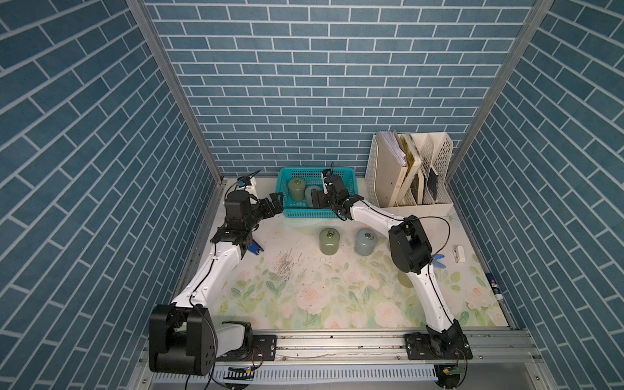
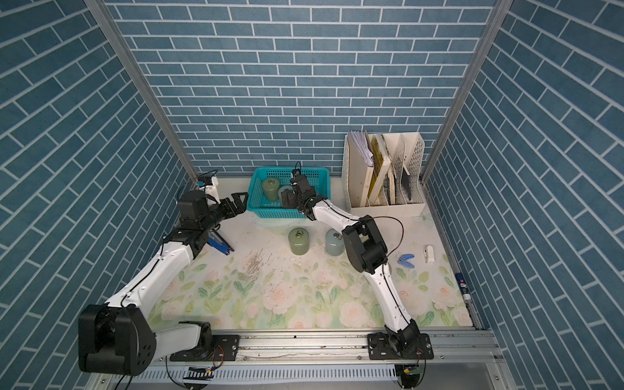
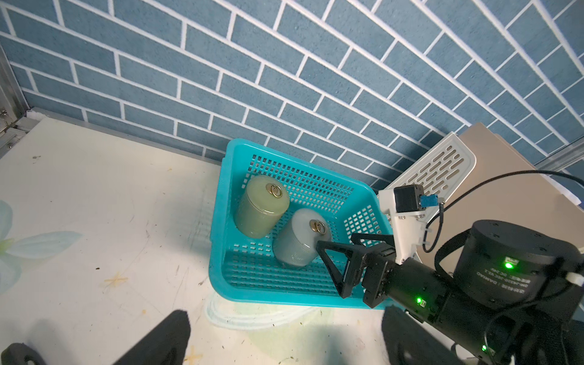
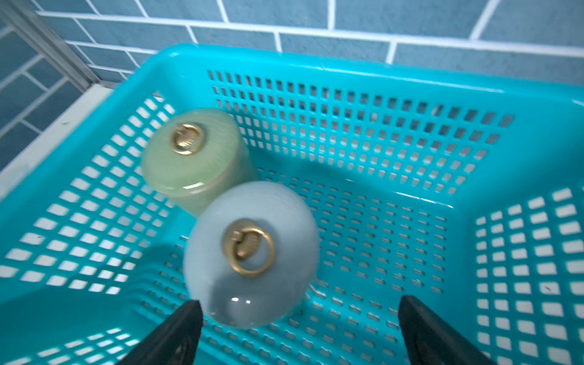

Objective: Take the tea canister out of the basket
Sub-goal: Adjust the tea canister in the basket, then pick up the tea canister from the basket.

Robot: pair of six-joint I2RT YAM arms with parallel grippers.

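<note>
The right gripper (image 4: 300, 301) is hanging inside the basket (image 4: 316, 61) with its jaws standing wide apart and gripping nothing. The grey-blue tea canister (image 4: 252, 252) is sitting just ahead of them on the basket floor, just beside the green tea canister (image 4: 189, 151). The left gripper (image 1: 277, 202), jaws also parted and empty, is hovering just outside the basket's left wall, while a second green canister (image 1: 329, 241) and a second grey-blue canister (image 1: 365, 242) are standing on the floral table (image 1: 304, 293) in front of the basket.
</note>
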